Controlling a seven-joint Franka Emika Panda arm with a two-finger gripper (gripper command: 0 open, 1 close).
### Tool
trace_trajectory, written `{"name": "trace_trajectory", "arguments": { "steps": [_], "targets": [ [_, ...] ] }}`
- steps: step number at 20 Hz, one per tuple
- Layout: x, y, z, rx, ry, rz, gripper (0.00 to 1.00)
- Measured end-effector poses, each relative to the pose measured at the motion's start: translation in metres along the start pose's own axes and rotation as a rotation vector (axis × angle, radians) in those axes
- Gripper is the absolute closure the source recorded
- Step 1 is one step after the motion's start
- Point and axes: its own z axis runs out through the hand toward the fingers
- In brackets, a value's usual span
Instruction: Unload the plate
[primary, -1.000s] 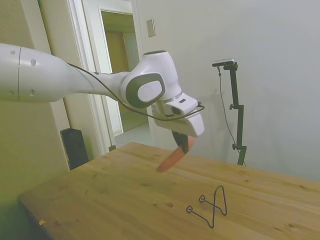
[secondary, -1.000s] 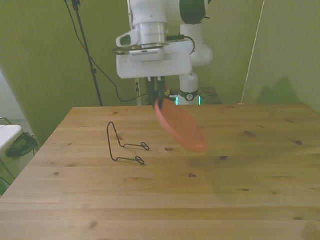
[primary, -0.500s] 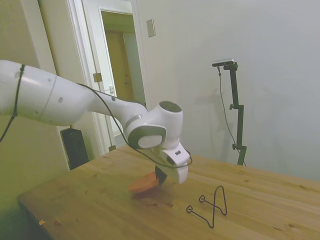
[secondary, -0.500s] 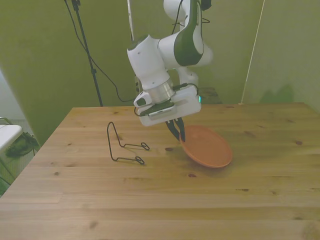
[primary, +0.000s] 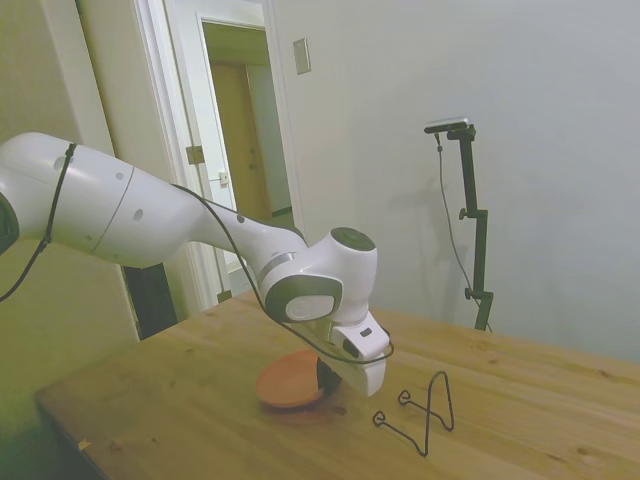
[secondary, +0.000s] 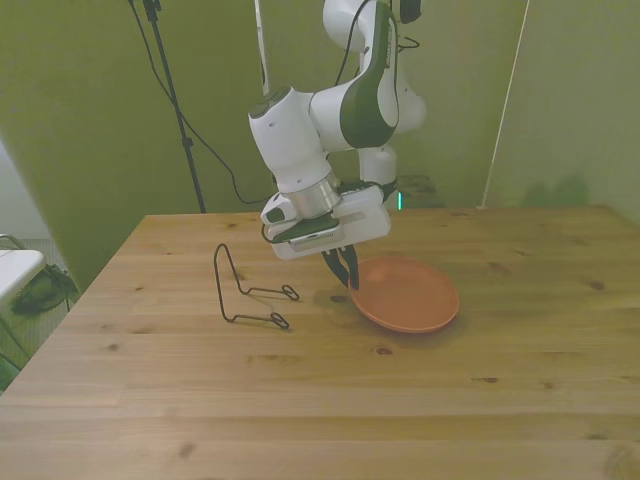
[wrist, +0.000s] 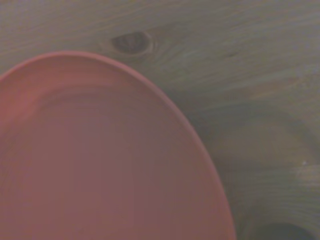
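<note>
Plate's come down flat since a moment ago!
The tool (secondary: 345, 272) pinches the rim of the bare plate (secondary: 408, 297) on the counter (secondary: 300, 400), wire stand (secondary: 245, 292) well apart.

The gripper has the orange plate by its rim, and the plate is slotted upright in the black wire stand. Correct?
Not quite. The gripper does hold the plate by its rim, but the plate lies nearly flat on the table, apart from the wire stand, which holds nothing. The front view shows this.
</note>
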Motion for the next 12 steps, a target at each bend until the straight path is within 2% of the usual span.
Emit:
{"name": "trace_trajectory", "arguments": {
  "steps": [8, 12],
  "targets": [
    [0.003, 0.003, -0.005, -0.018, 0.025, -0.013, 0.0],
    [-0.013, -0.006, -0.029, -0.006, 0.052, -0.05, 0.0]
  ]
}}
